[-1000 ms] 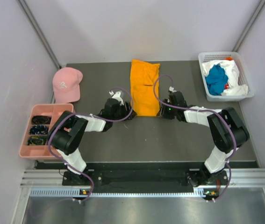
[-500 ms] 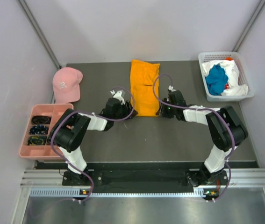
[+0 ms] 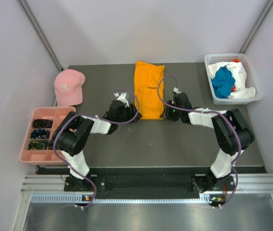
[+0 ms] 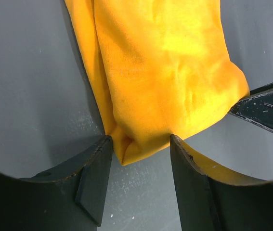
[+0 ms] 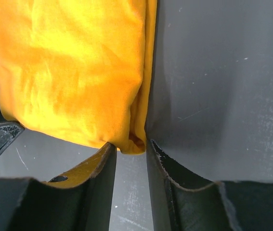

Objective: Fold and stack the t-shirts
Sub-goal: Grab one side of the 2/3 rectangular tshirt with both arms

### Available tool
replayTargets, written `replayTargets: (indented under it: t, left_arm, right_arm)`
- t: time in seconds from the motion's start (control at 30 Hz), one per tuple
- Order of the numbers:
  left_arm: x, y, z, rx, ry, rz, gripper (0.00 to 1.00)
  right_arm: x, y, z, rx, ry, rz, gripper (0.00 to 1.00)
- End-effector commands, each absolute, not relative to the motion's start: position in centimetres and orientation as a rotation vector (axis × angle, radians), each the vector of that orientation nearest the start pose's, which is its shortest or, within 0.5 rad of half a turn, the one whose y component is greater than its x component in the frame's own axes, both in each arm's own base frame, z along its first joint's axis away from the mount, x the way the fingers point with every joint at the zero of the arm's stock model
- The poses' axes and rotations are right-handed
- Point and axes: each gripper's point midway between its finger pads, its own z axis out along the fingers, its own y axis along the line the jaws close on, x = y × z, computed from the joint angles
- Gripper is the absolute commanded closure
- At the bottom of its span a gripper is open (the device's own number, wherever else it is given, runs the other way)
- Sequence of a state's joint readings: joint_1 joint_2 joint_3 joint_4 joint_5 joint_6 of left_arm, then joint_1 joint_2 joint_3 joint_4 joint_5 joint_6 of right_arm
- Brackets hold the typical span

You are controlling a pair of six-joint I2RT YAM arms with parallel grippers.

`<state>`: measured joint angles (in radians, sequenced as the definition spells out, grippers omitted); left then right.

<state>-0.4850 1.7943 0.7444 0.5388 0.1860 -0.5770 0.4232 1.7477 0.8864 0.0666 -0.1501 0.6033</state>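
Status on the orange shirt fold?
Left gripper astride near left corner of orange t-shirt, grip unclear. Right gripper part open astride near right corner. Shirt lies folded lengthwise. Pink cap off to the side.

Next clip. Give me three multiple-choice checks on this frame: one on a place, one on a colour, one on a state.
1. Where do the teal t-shirt and the white t-shirt lie?
A in the white basket at the table's far right
B on the pink tray
C beside the left arm's base

2. What colour is the baseball cap?
A white
B pink
C teal

3. How does the orange t-shirt lie?
A crumpled in a heap
B draped over the basket rim
C folded into a long strip, flat on the table

Answers:
1 A: both are bunched inside the basket.
2 B: it is pink with a white logo.
3 C: it is a narrow strip, with the left claw and the right claw at its near corners.
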Motion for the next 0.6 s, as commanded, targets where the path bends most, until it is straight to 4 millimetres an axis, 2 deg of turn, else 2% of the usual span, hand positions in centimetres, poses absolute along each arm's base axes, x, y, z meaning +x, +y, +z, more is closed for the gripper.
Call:
replayTargets:
  t: [0.0, 0.3, 0.4, 0.5, 0.57]
  left_arm:
    - [37.4, -25.3, 3.0, 0.018, 2.203, -0.785, 0.43]
    - [37.8, -25.1, 3.0, 0.02, 2.207, -0.771, 0.44]
    - [37.9, -25.0, 3.0, 0.017, 2.206, -0.767, 0.45]
    - [38.0, -24.7, 2.8, 0.01, 2.212, -0.76, 0.5]
    - [38.1, -24.6, 2.8, 0.009, 2.214, -0.762, 0.55]
  right_arm:
    - [36.7, 20.2, 2.4, 0.157, 2.461, 0.548, 0.67]
    - [37.0, 19.5, 2.1, 0.165, 2.466, 0.498, 0.66]
    - [37.1, 19.9, 2.0, 0.157, 2.467, 0.521, 0.66]
    - [37.3, 20.3, 2.0, 0.149, 2.465, 0.551, 0.72]
    - [37.2, 20.5, 1.7, 0.148, 2.471, 0.563, 0.8]
